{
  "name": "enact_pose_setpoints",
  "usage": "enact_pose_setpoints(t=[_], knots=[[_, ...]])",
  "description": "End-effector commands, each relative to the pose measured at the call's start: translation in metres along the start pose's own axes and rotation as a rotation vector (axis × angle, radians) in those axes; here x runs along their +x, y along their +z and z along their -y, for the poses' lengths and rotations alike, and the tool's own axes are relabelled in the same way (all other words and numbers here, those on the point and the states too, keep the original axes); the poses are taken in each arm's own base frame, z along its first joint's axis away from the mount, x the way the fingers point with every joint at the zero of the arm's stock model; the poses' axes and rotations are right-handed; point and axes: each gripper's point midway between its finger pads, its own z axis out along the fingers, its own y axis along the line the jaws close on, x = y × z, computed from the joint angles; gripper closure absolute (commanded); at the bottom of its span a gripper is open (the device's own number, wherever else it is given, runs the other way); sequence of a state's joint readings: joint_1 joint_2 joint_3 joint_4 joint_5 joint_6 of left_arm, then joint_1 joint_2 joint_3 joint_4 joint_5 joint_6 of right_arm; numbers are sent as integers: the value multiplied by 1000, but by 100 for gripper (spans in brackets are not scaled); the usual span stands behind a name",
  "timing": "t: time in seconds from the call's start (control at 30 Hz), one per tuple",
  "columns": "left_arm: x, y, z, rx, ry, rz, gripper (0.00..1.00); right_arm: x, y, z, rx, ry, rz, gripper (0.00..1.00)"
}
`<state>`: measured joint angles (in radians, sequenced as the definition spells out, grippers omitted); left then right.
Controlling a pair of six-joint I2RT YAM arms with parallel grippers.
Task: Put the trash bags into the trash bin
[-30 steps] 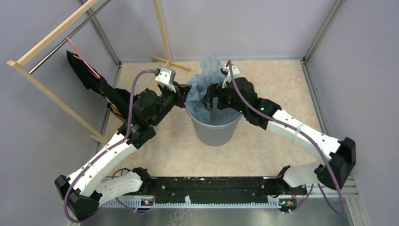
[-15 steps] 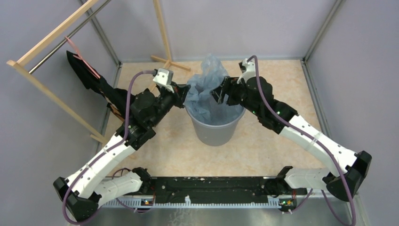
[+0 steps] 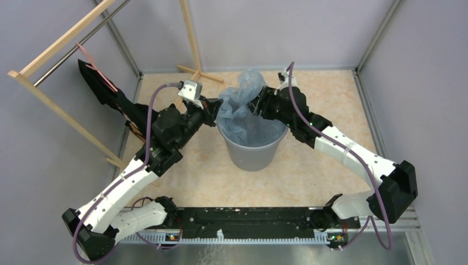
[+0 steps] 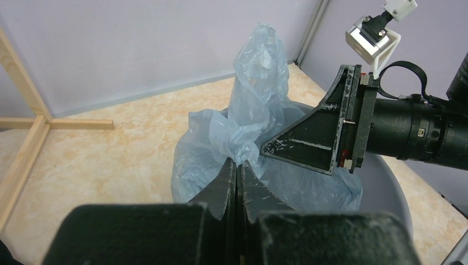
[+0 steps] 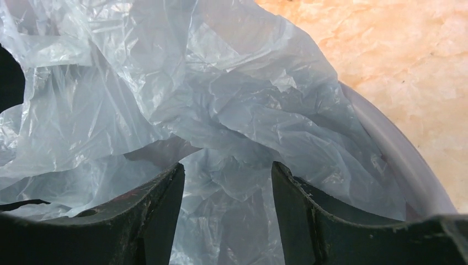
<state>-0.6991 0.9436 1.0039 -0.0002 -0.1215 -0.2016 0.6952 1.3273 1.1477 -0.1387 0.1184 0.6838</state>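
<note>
A wrinkly pale-blue trash bag (image 3: 242, 105) sits partly inside the round grey trash bin (image 3: 253, 154), with a peak of film rising above the far rim. My left gripper (image 3: 216, 113) is shut on the bag's edge at the bin's left rim; in the left wrist view (image 4: 237, 163) the film (image 4: 259, 99) bunches at the closed tips. My right gripper (image 3: 255, 106) is open above the bin's mouth, its fingers (image 5: 165, 193) spread apart over the crumpled bag (image 5: 221, 110) without pinching it. The bin's rim (image 5: 397, 160) shows at right.
A wooden rack (image 3: 60, 72) stands at the left with a black cloth and pink strap (image 3: 102, 83) hanging on it. A wooden post with a cross foot (image 3: 193, 55) stands behind the bin. Metal frame posts and grey walls enclose the table.
My right gripper has shifted a little over the bin toward its far right rim. The bag's peak has sunk a little. My left gripper keeps its hold and has barely moved.
</note>
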Motion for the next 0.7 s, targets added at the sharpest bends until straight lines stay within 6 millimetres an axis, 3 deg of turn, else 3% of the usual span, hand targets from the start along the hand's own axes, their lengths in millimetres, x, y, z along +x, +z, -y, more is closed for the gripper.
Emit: enact_pose_setpoints(t=[0.0,0.1,0.33,0.47,0.67], knots=[[-18,-2,2,10,5,67,100,-32,8,-12,-32,-39,105,40],[-17,-2,5,25,-1,65,100,-29,14,-8,-23,-87,103,37],[-12,2,3,14,4,51,100,-33,20,-10,-54,-177,140,39],[-10,2,-1,-3,6,55,100,-37,10,-24,-107,-170,126,57],[-14,0,3,18,-5,59,100,-24,-43,-41,-211,-77,32,82]])
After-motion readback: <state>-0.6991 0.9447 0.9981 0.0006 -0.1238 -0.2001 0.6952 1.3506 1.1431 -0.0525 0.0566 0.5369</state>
